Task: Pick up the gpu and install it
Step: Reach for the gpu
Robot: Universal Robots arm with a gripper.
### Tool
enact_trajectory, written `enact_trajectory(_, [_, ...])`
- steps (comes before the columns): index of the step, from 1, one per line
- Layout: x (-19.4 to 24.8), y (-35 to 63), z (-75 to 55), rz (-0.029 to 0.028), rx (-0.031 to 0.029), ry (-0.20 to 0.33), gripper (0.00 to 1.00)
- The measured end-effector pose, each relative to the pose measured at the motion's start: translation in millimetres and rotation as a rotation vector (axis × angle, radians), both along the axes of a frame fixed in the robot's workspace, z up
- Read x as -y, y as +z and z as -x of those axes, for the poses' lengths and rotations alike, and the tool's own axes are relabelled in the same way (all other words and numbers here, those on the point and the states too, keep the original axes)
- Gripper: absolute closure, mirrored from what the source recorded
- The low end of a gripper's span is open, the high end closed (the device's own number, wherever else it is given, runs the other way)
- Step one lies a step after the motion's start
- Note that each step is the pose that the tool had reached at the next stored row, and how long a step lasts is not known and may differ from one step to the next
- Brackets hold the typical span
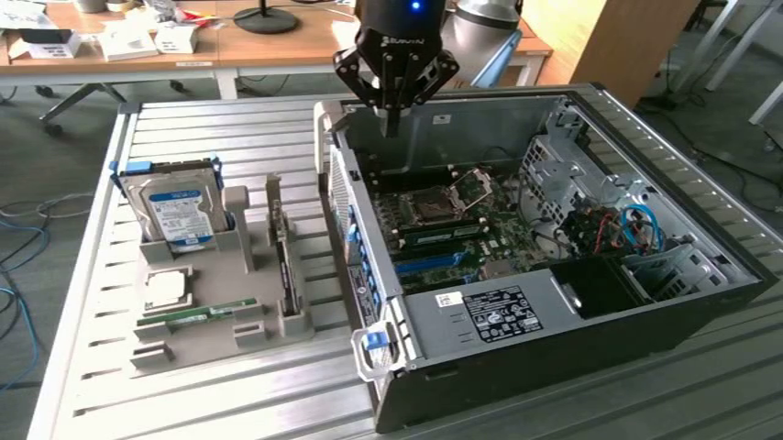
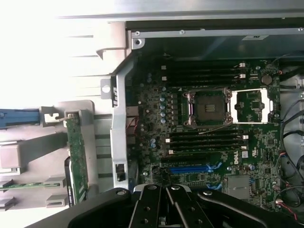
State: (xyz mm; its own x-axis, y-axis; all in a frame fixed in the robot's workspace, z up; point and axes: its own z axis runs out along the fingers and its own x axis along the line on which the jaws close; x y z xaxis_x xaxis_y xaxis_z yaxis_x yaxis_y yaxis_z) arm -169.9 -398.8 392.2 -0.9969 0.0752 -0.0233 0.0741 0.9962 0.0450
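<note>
Slatted metal tabletop (image 1: 233,137) underneath. On it, open computer case (image 1: 588,357), motherboard (image 1: 501,215) exposed. At nine o'clock of the case in the exterior view, gray holder (image 1: 238,284). Standing on edge in that holder, just beside the case wall: gpu (image 1: 282,252), untouched. Gripper (image 1: 391,124) pressed together, empty, hovering over the case's eleven o'clock corner.

1. Even, diffuse daylight is noted in the exterior view. The slatted metal table (image 1: 183,403) is brightly lit, with a pale sheen along its ribs.
2. Soft shadow is recorded inside the computer case (image 1: 685,312), deepest beside the power supply (image 1: 490,316).
3. In the wrist view, the table is overexposed to near white.
4. The motherboard (image 2: 209,123) is rendered dim, with a bluish cast.
5. The gripper (image 2: 164,204) is seen as a near-black silhouette.
</note>
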Motion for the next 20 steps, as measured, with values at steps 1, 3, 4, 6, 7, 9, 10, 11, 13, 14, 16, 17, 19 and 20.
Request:
enact_trajectory(1, [0.0,0.0,2.0,0.0000,-0.0001,0.000,0.89])
enact_trajectory(3, [-0.1,-0.2,6.0,-0.0001,0.0001,0.000,0.89])
enact_trajectory(4, [-0.1,-0.3,7.9,-0.0001,0.0001,0.000,0.89])
enact_trajectory(6, [-0.1,-0.4,10.7,-0.0001,0.0001,0.000,0.89])
enact_trajectory(7, [-0.1,-0.4,12.2,0.0000,0.0000,0.000,0.89])
enact_trajectory(9, [-0.1,-0.5,15.4,-0.0001,0.0000,0.000,0.89])
enact_trajectory(10, [-0.1,-0.5,17.2,-0.0001,0.0000,0.000,0.89])
enact_trajectory(11, [-0.1,-0.6,19.2,-0.0002,0.0001,0.000,0.89])
enact_trajectory(13, [-0.1,-0.6,22.8,-0.0001,0.0000,0.000,0.89])
enact_trajectory(14, [-0.1,-0.6,24.8,-0.0001,0.0000,0.000,0.89])
enact_trajectory(16, [-0.2,-0.6,28.6,0.0000,0.0000,0.000,0.89])
enact_trajectory(17, [-0.2,-0.7,30.6,0.0000,0.0000,0.000,0.89])
enact_trajectory(19, [-0.2,-0.7,34.8,0.0000,0.0000,0.000,0.89])
enact_trajectory(20, [-0.2,-0.7,37.1,-0.0001,0.0000,0.000,0.89])
